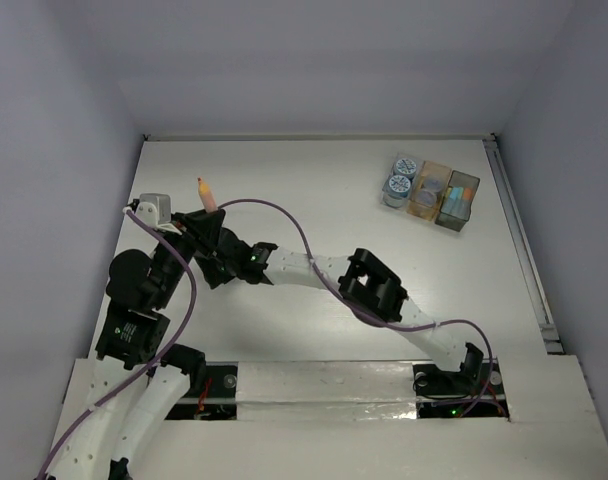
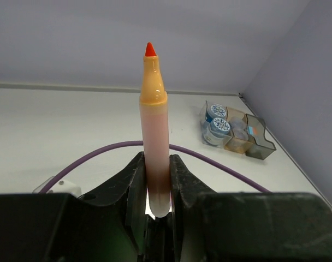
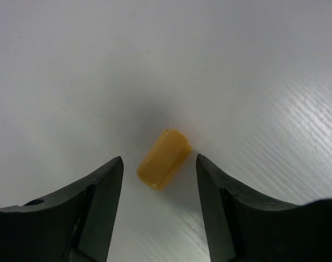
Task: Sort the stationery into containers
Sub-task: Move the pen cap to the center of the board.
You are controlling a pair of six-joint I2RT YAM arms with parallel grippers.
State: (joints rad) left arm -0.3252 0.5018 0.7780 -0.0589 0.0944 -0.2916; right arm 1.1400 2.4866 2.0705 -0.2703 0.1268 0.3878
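Observation:
My left gripper [image 2: 156,158] is shut on an uncapped orange marker [image 2: 154,125], gripping its lower end, red tip up. In the top view the marker [image 1: 204,192] sticks out of the left gripper [image 1: 204,218] at the left of the table. My right gripper [image 3: 159,159] is open and low over the table, with a small orange-yellow cap [image 3: 164,159] lying between its fingertips, touching neither. In the top view the right gripper [image 1: 216,272] hides the cap. The amber container [image 1: 428,190] and the smoky grey container [image 1: 458,200] stand at the far right.
A clear box with two blue-white rolls [image 1: 399,180] stands against the amber container; they also show in the left wrist view [image 2: 216,123]. The grey container [image 2: 259,141] holds small blue and orange bits. A purple cable [image 2: 209,158] arcs ahead of the left gripper. Walls enclose the table.

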